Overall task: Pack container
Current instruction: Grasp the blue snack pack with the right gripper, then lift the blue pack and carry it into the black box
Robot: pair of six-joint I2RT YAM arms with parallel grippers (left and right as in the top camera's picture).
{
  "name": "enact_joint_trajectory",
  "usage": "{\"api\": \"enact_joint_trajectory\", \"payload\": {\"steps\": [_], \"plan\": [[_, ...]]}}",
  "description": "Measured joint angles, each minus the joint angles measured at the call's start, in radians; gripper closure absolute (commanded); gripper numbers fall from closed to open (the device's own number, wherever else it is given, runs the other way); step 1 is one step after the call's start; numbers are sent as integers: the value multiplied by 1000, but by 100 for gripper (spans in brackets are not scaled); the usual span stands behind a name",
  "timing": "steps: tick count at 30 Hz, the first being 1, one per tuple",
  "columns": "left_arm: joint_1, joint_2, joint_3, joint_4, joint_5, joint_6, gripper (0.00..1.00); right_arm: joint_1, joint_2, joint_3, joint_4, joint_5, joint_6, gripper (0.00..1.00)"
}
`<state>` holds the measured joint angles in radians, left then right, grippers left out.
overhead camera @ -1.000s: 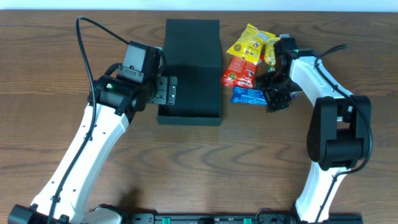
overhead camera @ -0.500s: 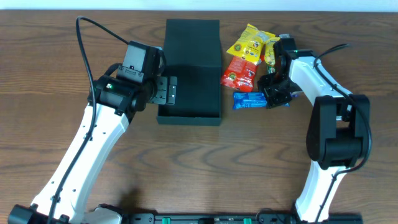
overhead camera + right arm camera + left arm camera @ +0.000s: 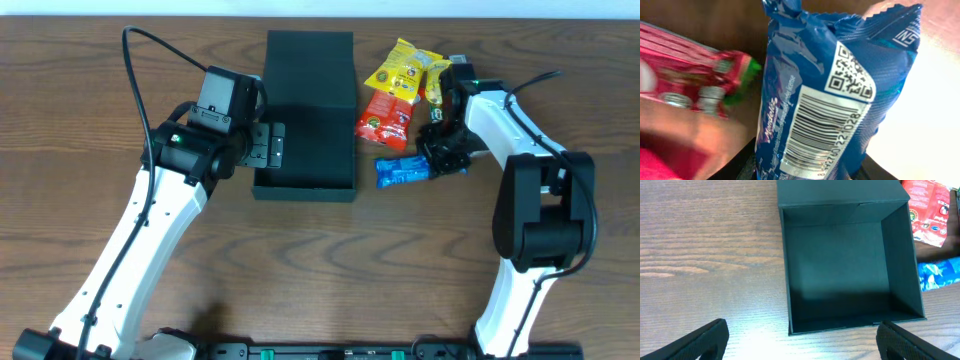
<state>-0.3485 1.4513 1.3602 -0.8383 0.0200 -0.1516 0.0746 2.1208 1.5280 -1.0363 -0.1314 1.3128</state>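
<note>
- Right gripper point(image 3: 438, 162) at 3 o'clock of the box point(image 3: 305, 150): jaws narrowed onto the 3 o'clock end of the blue packet point(image 3: 403, 171), which looks pinched.
- Left gripper point(image 3: 268, 146) hangs wide open at the box's 9 o'clock wall, holding nothing.
- Box sits mid-table point(image 3: 300, 260), a bit toward 12. Its lid point(image 3: 310, 55) is folded back flat at 12 o'clock. Red packet point(image 3: 385, 115) and yellow packet point(image 3: 400, 70) lie just beside it at 2 o'clock.
- Handling, my read: box is stiff cardboard, light and empty, so it will likely skate on the wood if nudged. Matte skin should grip fine. Take it by a side wall; for closing, use the lid's free edge.
- Blue packet: light, soft, glossy film, probably slippery. Hold it by the crimped end seam; squeezing mid-body could crush the contents.
- Overhead gives the layout and both arms, but not jaw contact.
- Left wrist view alone shows the box floor bare, nothing packed yet.
- Right wrist view alone shows the barcode and QR patch on the blue packet, with its lower end down between the fingers. Red packet is a blur at 9 o'clock. Box isn't in that view.
</note>
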Motion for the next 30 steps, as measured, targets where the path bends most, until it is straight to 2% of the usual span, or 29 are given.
{"api": "enact_joint_trajectory", "payload": {"steps": [3, 5, 11, 17, 24, 30], "plan": [[0, 0, 0, 0, 0, 1, 5, 0, 3, 25, -56, -19, -15, 83], [0, 0, 0, 0, -1, 8, 5, 0, 8, 56, -93, -35, -30, 98], [0, 0, 0, -10, -45, 27, 5, 0, 14, 197, -245, -63, -129, 99], [32, -48, 0, -12, -94, 30, 5, 4, 13, 393, -287, -61, -342, 99], [215, -171, 0, -29, -72, 60, 5, 87, -6, 583, -204, -56, -752, 99], [357, -194, 0, -61, 29, 83, 5, 261, -27, 644, -202, -89, -1232, 99]]}}
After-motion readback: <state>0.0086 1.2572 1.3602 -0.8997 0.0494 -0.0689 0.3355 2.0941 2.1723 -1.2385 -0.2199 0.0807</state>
